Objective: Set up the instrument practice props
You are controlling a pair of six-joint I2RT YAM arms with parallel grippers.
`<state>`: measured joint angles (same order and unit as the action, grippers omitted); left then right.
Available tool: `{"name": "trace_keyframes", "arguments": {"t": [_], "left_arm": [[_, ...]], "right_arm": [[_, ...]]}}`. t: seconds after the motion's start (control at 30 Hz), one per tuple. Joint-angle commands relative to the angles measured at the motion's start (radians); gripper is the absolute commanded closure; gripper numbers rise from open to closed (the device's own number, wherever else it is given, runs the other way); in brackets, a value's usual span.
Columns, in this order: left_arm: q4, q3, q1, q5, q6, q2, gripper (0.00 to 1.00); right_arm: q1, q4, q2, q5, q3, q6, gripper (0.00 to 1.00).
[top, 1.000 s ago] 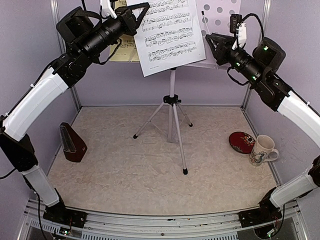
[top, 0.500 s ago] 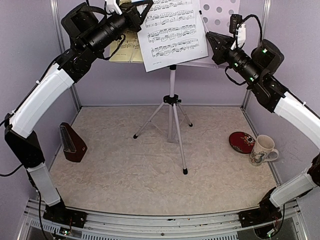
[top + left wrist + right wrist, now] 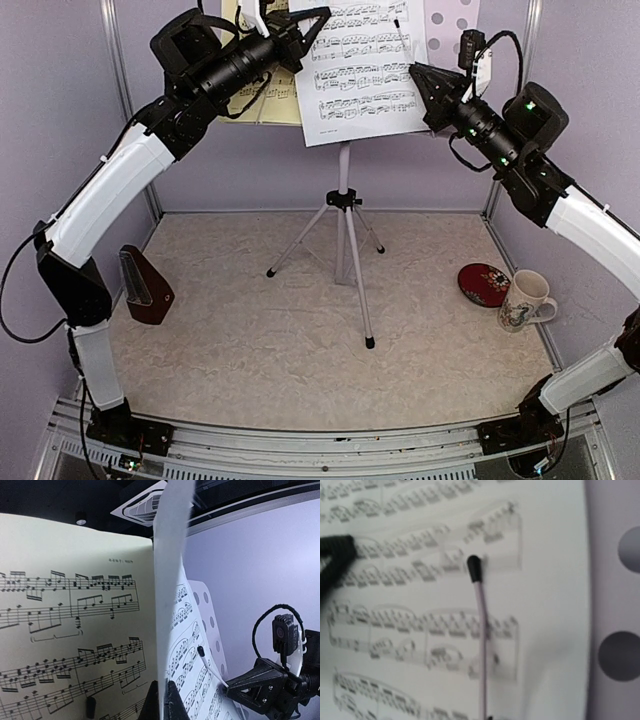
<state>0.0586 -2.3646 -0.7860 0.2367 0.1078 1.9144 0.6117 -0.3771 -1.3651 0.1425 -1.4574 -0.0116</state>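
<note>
The white sheet of music (image 3: 365, 65) hangs in front of the tripod music stand (image 3: 345, 215), over its perforated desk (image 3: 450, 18). My left gripper (image 3: 312, 18) is shut on the sheet's upper left edge; in the left wrist view its fingers (image 3: 172, 705) pinch the white sheet (image 3: 186, 645) edge-on. The yellow sheet (image 3: 255, 98) rests on the desk's left half. My right gripper (image 3: 415, 75) is shut on the stand's thin page-holder wire (image 3: 481, 630), whose black tip (image 3: 474, 562) lies over the white sheet. The brown metronome (image 3: 147, 285) stands at the table's left.
A red round dish (image 3: 484, 284) and a floral white mug (image 3: 525, 300) sit near the right wall. The stand's three legs (image 3: 360, 300) spread over the middle of the table. Purple walls close in both sides and the back.
My left arm has carried the white sheet to the right across the stand. My right gripper has closed on the page-holder wire.
</note>
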Motion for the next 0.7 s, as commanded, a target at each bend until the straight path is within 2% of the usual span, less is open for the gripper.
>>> {"name": "trace_keyframes", "arguments": {"t": [0.0, 0.1, 0.17, 0.2, 0.3, 0.4, 0.47, 0.5, 0.67], "left_arm": [[0.023, -0.068, 0.005, 0.085, 0.024, 0.058, 1.00], [0.035, -0.107, 0.005, 0.100, 0.018, 0.089, 1.00], [0.049, -0.108, 0.003, 0.113, 0.016, 0.094, 1.00], [0.054, -0.109, 0.002, 0.115, 0.015, 0.096, 1.00], [0.062, -0.105, 0.001, 0.101, 0.007, 0.095, 0.99], [0.061, -0.074, -0.001, 0.089, 0.001, 0.077, 0.85], [0.068, -0.020, -0.003, 0.064, -0.001, 0.044, 0.67], [0.076, 0.015, -0.004, 0.051, -0.002, 0.021, 0.61], [0.144, 0.214, -0.012, 0.004, -0.022, -0.095, 0.53]], "right_arm": [[-0.006, -0.044, -0.012, 0.055, -0.009, -0.008, 1.00], [-0.006, -0.037, -0.024, 0.054, -0.020, -0.002, 1.00], [-0.006, -0.033, -0.027, 0.048, -0.024, 0.001, 0.86], [-0.006, -0.031, -0.028, 0.046, -0.026, 0.001, 0.84], [-0.006, -0.029, -0.025, 0.036, -0.027, 0.002, 0.84], [-0.005, -0.033, -0.023, 0.025, -0.025, 0.001, 0.87], [-0.006, -0.033, -0.025, 0.021, -0.024, 0.001, 0.88], [-0.006, -0.031, -0.024, 0.018, -0.026, 0.001, 0.88], [-0.006, -0.030, -0.025, 0.016, -0.026, 0.004, 0.88]]}}
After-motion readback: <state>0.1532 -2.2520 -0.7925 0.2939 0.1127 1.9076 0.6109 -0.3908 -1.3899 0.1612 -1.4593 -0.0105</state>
